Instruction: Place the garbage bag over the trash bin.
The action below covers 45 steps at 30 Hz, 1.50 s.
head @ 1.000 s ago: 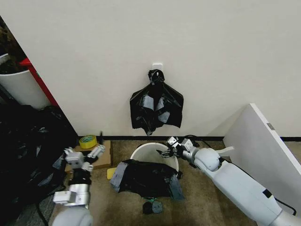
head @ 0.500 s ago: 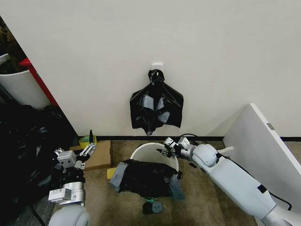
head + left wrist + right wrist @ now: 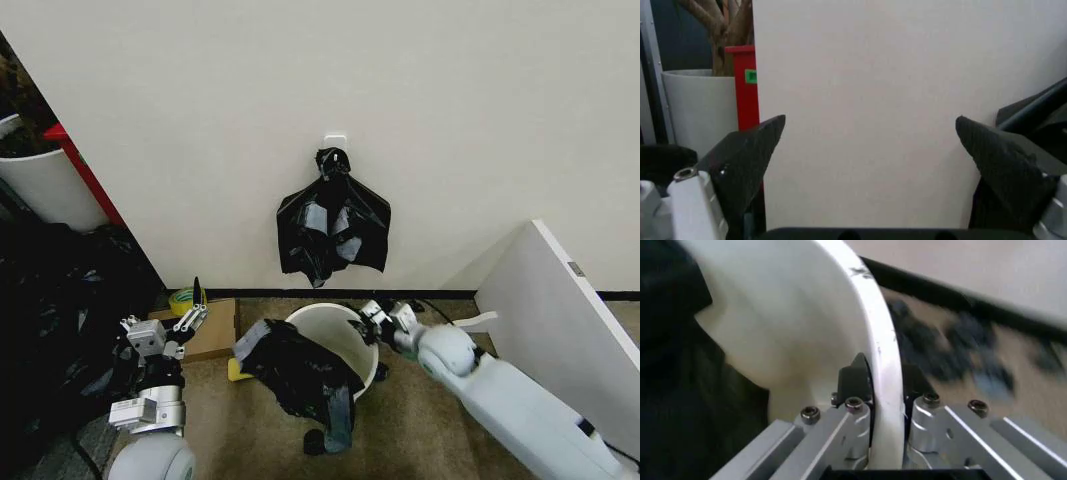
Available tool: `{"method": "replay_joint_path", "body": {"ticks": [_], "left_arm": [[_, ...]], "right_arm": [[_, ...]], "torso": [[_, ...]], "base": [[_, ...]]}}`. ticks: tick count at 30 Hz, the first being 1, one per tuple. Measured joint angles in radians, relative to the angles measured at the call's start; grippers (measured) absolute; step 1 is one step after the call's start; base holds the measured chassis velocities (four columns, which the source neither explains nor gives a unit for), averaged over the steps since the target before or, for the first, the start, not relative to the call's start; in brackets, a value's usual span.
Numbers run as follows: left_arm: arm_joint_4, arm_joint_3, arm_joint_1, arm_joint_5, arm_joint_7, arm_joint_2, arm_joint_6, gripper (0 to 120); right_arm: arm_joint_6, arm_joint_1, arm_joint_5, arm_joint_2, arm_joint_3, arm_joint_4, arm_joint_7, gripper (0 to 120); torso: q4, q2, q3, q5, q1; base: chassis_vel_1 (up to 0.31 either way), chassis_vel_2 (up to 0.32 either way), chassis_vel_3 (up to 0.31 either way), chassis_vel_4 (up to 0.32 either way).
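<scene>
The trash bin (image 3: pixel 345 335) is a cream-white bucket on the floor by the wall, tipped slightly. My right gripper (image 3: pixel 369 316) is shut on its rim at the right side. The right wrist view shows the gripper (image 3: pixel 881 377) clamping the white rim (image 3: pixel 877 340) from both sides. The garbage bag (image 3: pixel 298 372) is glossy black and crumpled, draped over the bin's front-left edge and hanging to the floor. It appears as a dark mass (image 3: pixel 673 390) in the right wrist view. My left gripper (image 3: pixel 165 322) stands open, well left of the bin, pointing up at the wall (image 3: pixel 870 145).
A knotted bundle of black bags (image 3: pixel 332 225) hangs from a wall hook above the bin. A heap of black sheeting (image 3: pixel 55 310) fills the left. A cardboard box with yellow tape (image 3: pixel 207 328) sits left of the bin, and a white board (image 3: pixel 560 310) leans at the right.
My right gripper has closed on the bin's rim and the bin has shifted. The bag, which lay spread flat in front, now bunches and hangs at the bin's front-left. My left arm drew back leftward.
</scene>
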Motion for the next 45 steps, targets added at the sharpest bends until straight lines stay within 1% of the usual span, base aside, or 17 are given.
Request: {"method": "replay_joint_path", "body": {"ticks": [1, 3, 5, 6, 9, 13, 14, 18, 21, 25, 28, 30, 32, 36, 37, 41, 45], "left_arm": [[0.000, -0.001, 0.000, 0.000, -0.001, 0.002, 0.000, 100], [0.003, -0.003, -0.001, 0.000, -0.005, 0.005, 0.000, 100], [0.004, 0.005, -0.004, 0.000, -0.008, 0.004, 0.005, 100], [0.004, 0.005, -0.004, 0.000, -0.008, 0.004, 0.005, 100], [0.001, 0.030, -0.009, 0.002, -0.010, -0.001, 0.015, 100], [-0.017, 0.053, -0.002, 0.004, -0.013, -0.005, 0.023, 100], [-0.017, 0.053, -0.002, 0.004, -0.013, -0.005, 0.023, 100], [-0.033, 0.039, 0.018, 0.004, -0.019, 0.004, 0.024, 100], [-0.038, 0.033, 0.026, 0.004, -0.023, 0.009, 0.024, 100], [-0.039, 0.023, 0.030, 0.005, -0.031, 0.012, 0.024, 100], [-0.038, 0.019, 0.033, 0.008, -0.038, 0.011, 0.024, 100], [-0.037, 0.018, 0.033, 0.008, -0.039, 0.011, 0.024, 100], [-0.032, 0.018, 0.033, 0.012, -0.043, 0.010, 0.024, 100], [-0.027, 0.021, 0.035, 0.016, -0.046, 0.007, 0.024, 100], [-0.027, 0.021, 0.035, 0.016, -0.046, 0.007, 0.024, 100], [-0.019, 0.038, 0.036, 0.018, -0.046, 0.001, 0.037, 100], [-0.026, 0.055, 0.045, 0.017, -0.045, -0.006, 0.045, 100]], "right_arm": [[0.021, -0.033, 0.051, -0.006, 0.009, 0.034, 0.071, 3], [0.118, -0.131, 0.148, -0.007, 0.029, 0.114, 0.247, 2], [0.214, -0.209, 0.160, 0.022, 0.038, 0.146, 0.365, 2], [0.214, -0.209, 0.160, 0.022, 0.038, 0.146, 0.365, 2], [0.330, -0.294, 0.124, 0.111, 0.055, 0.151, 0.489, 2], [0.457, -0.333, 0.053, 0.202, 0.065, 0.099, 0.519, 2], [0.457, -0.333, 0.053, 0.202, 0.065, 0.099, 0.519, 2], [0.516, -0.335, 0.002, 0.258, 0.057, 0.062, 0.540, 2], [0.519, -0.337, -0.027, 0.264, 0.047, 0.057, 0.539, 2], [0.519, -0.344, -0.083, 0.259, 0.029, 0.058, 0.524, 14], [0.507, -0.365, -0.133, 0.238, 0.016, 0.095, 0.520, 29], [0.505, -0.369, -0.141, 0.234, 0.014, 0.102, 0.521, 32], [0.501, -0.381, -0.182, 0.217, 0.011, 0.130, 0.522, 41], [0.499, -0.383, -0.241, 0.193, 0.012, 0.176, 0.518, 56], [0.499, -0.383, -0.241, 0.193, 0.012, 0.176, 0.518, 56], [0.486, -0.368, -0.274, 0.169, 0.023, 0.243, 0.494, 73], [0.451, -0.342, -0.251, 0.146, 0.033, 0.307, 0.475, 88]], "torso": [[-0.0001, 0.000, 0.000, 0.0000, 0.000], [0.0002, 0.000, 0.000, -0.0002, 0.000], [0.0004, 0.000, 0.000, -0.0002, 0.000], [0.0004, 0.000, 0.000, -0.0002, 0.000], [0.0003, 0.000, 0.000, 0.0002, 0.000], [0.0004, 0.000, 0.000, 0.0000, 0.000], [0.0004, 0.000, 0.000, 0.0000, 0.000], [0.0006, 0.000, 0.000, -0.0002, 0.000], [0.0005, 0.000, 0.000, -0.0002, 0.000], [0.0006, 0.000, 0.000, 0.0000, 0.000], [0.0006, 0.000, 0.000, 0.0001, 0.000], [0.0006, 0.000, 0.000, 0.0001, 0.000], [0.0005, 0.000, 0.000, 0.0000, 0.000], [0.0005, 0.000, 0.000, 0.0002, 0.000], [0.0005, 0.000, 0.000, 0.0002, 0.000], [0.0005, 0.000, 0.000, 0.0001, 0.000], [0.0006, 0.000, 0.000, -0.0001, 0.000]], "base": [[0.000, 0.000, 0.000, 0.000], [0.000, 0.000, 0.000, 0.000], [0.000, 0.000, 0.000, 0.000], [0.000, 0.000, 0.000, 0.000], [0.000, 0.000, 0.000, 0.000], [0.000, 0.000, 0.000, 0.000], [0.000, 0.000, 0.000, 0.000], [0.000, 0.000, 0.000, 0.000], [0.000, 0.000, 0.000, 0.000], [0.000, 0.000, 0.000, 0.000], [0.000, 0.000, 0.000, 0.000], [0.000, 0.000, 0.000, 0.000], [0.000, 0.000, 0.000, 0.000], [0.000, 0.000, 0.000, 0.000], [0.000, 0.000, 0.000, 0.000], [0.000, 0.000, 0.000, 0.000], [0.000, 0.000, 0.000, 0.000]]}}
